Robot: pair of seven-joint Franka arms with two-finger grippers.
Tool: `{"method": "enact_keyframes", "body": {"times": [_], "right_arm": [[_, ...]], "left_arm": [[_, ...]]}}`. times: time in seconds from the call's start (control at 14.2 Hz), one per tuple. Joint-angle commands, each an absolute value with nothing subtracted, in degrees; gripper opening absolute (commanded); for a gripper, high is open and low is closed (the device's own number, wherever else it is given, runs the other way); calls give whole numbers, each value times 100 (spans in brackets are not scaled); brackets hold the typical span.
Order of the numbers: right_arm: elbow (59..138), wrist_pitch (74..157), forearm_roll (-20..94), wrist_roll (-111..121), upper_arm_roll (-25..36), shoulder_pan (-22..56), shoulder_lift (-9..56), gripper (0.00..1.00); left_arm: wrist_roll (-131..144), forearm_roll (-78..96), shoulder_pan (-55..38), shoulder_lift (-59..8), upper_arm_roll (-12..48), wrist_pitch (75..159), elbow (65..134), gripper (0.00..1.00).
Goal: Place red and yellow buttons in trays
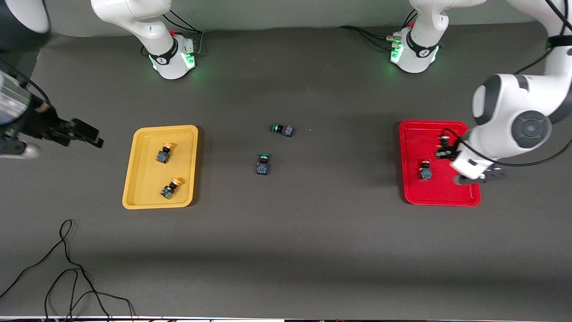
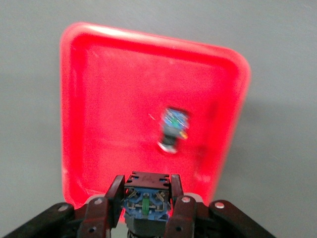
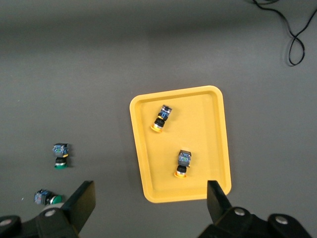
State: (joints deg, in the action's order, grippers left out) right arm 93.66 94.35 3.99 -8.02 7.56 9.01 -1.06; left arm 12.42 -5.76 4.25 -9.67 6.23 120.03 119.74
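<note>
The red tray [image 1: 413, 147] lies toward the left arm's end of the table. One black-and-blue button [image 1: 426, 171] lies in it, also seen in the left wrist view [image 2: 174, 130]. My left gripper [image 1: 444, 148] hangs over the red tray [image 2: 114, 99], shut on a second black-and-blue button [image 2: 147, 201] whose cap is hidden. The yellow tray [image 1: 143, 165] holds two yellow-capped buttons [image 1: 164, 153] [image 1: 171, 188]. My right gripper [image 1: 85, 134] is open and empty, up beside the yellow tray [image 3: 208, 134] at the right arm's end.
Two green-capped switches [image 1: 282, 129] [image 1: 263, 163] lie on the dark table between the trays. A loose black cable [image 1: 67, 268] lies near the front edge at the right arm's end.
</note>
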Motion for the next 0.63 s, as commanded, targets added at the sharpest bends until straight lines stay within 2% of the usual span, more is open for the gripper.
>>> {"method": "enact_keyframes", "body": {"times": [0.0,0.07,0.21,0.28,0.35,0.42,0.56], "right_arm": [[9281,9299,90,-555,712,888,-193,100],[9290,9290,18,-406,677,888,-211,100],[9403,9272,26,-360,677,888,-316,100],[9517,9281,26,-369,677,905,-386,100],[9623,9342,44,-360,677,897,-430,100],[9633,9351,53,-360,685,905,-431,100],[9633,9352,53,-360,686,932,-431,100]], "left_arm": [[1143,-1149,658,-1369,712,13696,12909,19],[1143,-1412,824,-1589,712,14102,13016,20],[1143,-1704,1028,-1845,712,14378,13025,22],[1143,-1705,1054,-1854,712,14379,13008,29],[1143,-1705,1055,-1854,721,14362,12990,60],[1143,-1705,1055,-1854,712,14353,12955,99],[1134,-1705,1081,-1776,721,14213,12833,100]]}}
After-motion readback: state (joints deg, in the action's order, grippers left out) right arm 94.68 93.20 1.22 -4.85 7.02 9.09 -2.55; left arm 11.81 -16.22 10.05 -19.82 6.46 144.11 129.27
